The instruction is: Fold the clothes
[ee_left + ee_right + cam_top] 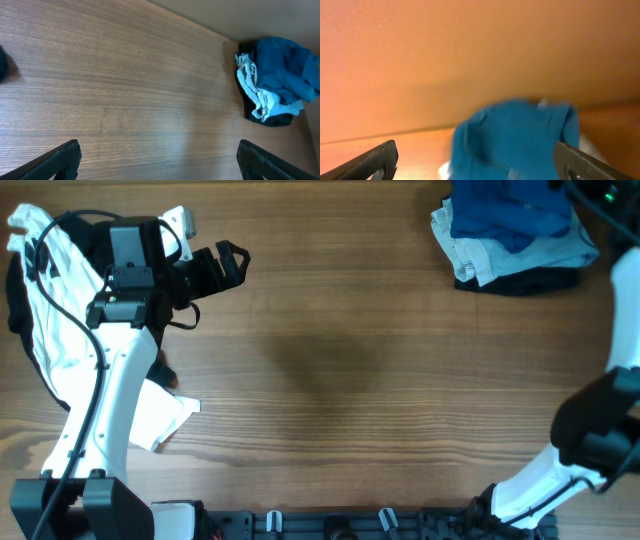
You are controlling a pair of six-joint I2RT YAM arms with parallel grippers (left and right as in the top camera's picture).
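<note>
The clothes lie in two places. A heap at the back right has a deep-blue shirt [510, 210] on top, a pale garment [478, 255] under it and a black one [525, 280] at the bottom. The left wrist view shows this heap [275, 80] far across the table. A white garment [45, 300] with black parts lies crumpled under the left arm at the far left. My left gripper [225, 265] [160, 167] is open over bare wood. My right gripper [477, 167] is open high above the table, with the blue shirt [520, 135] ahead of it, its fingers wide and gripping nothing.
The wooden table [340, 380] runs between the two heaps. A white flap of cloth [165, 418] lies near the left arm's base. The right arm [610, 410] runs along the right edge. A black rail [330, 525] lines the front edge.
</note>
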